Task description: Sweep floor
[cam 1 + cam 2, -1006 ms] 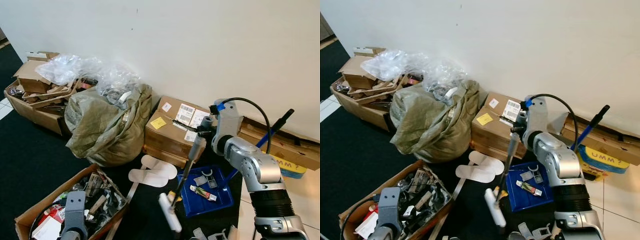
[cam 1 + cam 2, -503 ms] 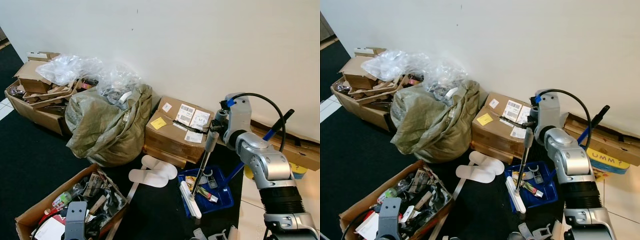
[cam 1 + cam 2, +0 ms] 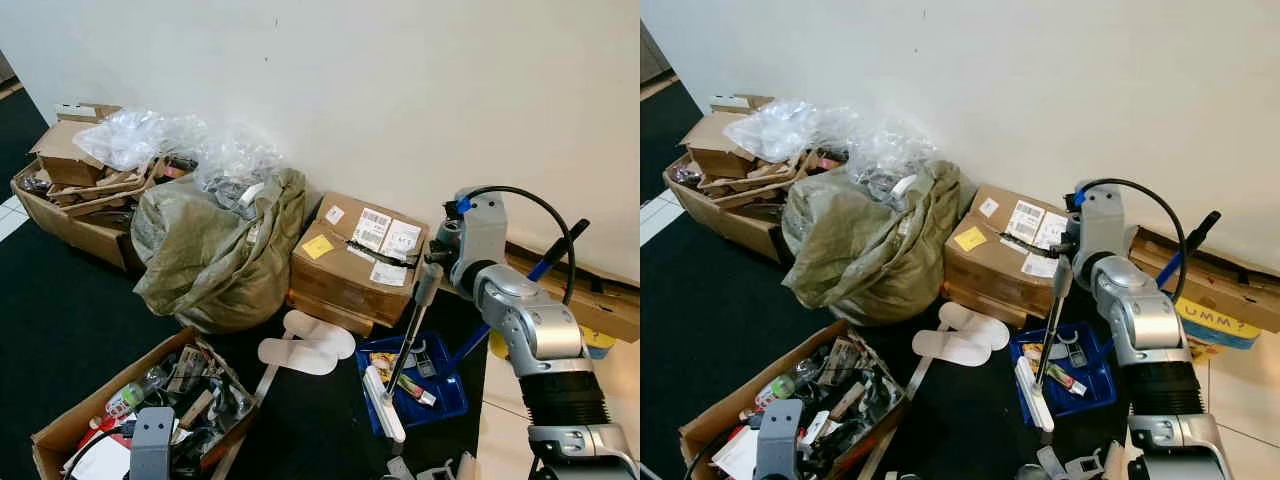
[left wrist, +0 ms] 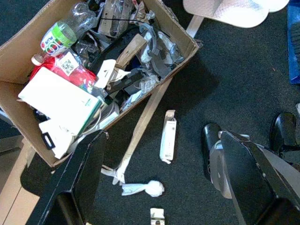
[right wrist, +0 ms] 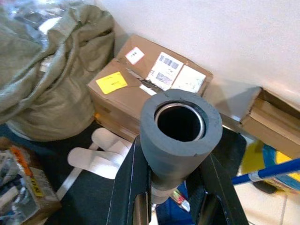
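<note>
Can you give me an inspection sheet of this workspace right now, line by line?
Surface: black carpet, litter by open box.
Job's things: broom head at blue dustpan, scraps inside.
Clutter: green sack, taped box, white slippers.
Grippers: right gripper shut on broom handle; left gripper open, idle above carpet.
Cables: black cable looping on right arm.
Surroundings: white wall.

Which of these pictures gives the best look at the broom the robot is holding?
The left eye view: the whole broom shows, from grey grip to white head resting at the blue dustpan. The right eye view shows much the same. The right wrist view looks down the handle's hollow end, clamped in the right gripper.
</note>
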{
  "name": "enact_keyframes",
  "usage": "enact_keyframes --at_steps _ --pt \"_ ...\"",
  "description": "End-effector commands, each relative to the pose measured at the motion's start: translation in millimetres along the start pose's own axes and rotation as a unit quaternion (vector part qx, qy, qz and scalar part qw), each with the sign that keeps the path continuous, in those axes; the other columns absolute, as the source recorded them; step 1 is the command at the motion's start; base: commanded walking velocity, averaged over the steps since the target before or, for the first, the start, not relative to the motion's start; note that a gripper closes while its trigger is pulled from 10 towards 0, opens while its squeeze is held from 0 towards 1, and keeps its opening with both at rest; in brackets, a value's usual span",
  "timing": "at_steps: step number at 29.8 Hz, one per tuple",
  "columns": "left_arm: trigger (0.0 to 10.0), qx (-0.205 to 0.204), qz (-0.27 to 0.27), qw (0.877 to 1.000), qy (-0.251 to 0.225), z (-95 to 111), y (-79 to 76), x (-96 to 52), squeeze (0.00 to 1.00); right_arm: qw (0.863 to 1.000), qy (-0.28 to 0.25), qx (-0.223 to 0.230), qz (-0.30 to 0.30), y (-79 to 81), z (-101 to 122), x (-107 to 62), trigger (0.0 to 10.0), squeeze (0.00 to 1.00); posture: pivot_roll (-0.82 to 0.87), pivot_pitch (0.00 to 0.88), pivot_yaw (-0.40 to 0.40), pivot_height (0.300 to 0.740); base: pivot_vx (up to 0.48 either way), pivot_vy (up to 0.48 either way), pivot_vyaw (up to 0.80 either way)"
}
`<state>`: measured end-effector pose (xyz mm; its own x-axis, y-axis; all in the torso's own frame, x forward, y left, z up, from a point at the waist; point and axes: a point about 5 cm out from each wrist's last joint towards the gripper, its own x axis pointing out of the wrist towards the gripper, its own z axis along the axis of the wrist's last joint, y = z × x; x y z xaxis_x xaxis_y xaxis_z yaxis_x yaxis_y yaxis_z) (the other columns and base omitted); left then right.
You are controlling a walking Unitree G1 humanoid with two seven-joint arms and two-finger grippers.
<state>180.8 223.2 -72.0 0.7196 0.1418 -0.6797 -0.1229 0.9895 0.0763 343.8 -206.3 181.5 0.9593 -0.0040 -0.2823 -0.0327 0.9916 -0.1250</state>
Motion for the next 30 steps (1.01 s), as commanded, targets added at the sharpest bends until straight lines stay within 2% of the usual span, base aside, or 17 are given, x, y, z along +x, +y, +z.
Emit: enact_keyframes --at_steps 1,3,4,7,22,30 --pt "10.0 0.006 -0.004 1.000 0.028 -13.7 1.8 -4.5 0.00 0.999 0.009 -0.007 -0.049 -17.6 -0.2 -0.5 10.0 0.00 -0.09 0.145 0.011 0.740 0.000 0.000 0.00" --pt "10.0 0.006 -0.004 1.000 0.028 -13.7 1.8 -4.5 0.00 0.999 0.009 -0.007 -0.049 -17.6 -0.2 -0.5 10.0 0.00 -0.09 0.145 0.011 0.740 0.000 0.000 0.00" --pt "10.0 0.008 -0.009 0.999 0.035 -17.1 0.2 -5.5 0.00 0.997 0.007 -0.004 -0.081 -29.6 1.4 -0.5 10.0 0.00 -0.09 0.140 0.014 0.740 0.000 0.000 0.00" --pt "10.0 0.008 -0.012 0.999 0.039 -18.6 -0.7 -6.0 0.00 0.996 0.004 -0.002 -0.090 -33.2 3.1 -0.3 10.0 0.00 -0.09 0.140 0.014 0.740 0.000 0.000 0.00" --pt "10.0 0.013 -0.016 0.999 0.049 -22.3 -3.1 -6.8 0.00 0.995 -0.010 0.009 -0.097 -38.3 13.8 1.7 10.0 0.00 -0.10 0.107 0.009 0.740 0.000 0.000 0.00" --pt "10.0 0.012 -0.017 0.998 0.050 -21.8 -3.7 -6.4 0.00 0.996 -0.026 0.036 -0.079 -34.3 21.2 2.3 10.0 0.00 -0.11 0.103 0.013 0.740 0.000 0.000 0.00"
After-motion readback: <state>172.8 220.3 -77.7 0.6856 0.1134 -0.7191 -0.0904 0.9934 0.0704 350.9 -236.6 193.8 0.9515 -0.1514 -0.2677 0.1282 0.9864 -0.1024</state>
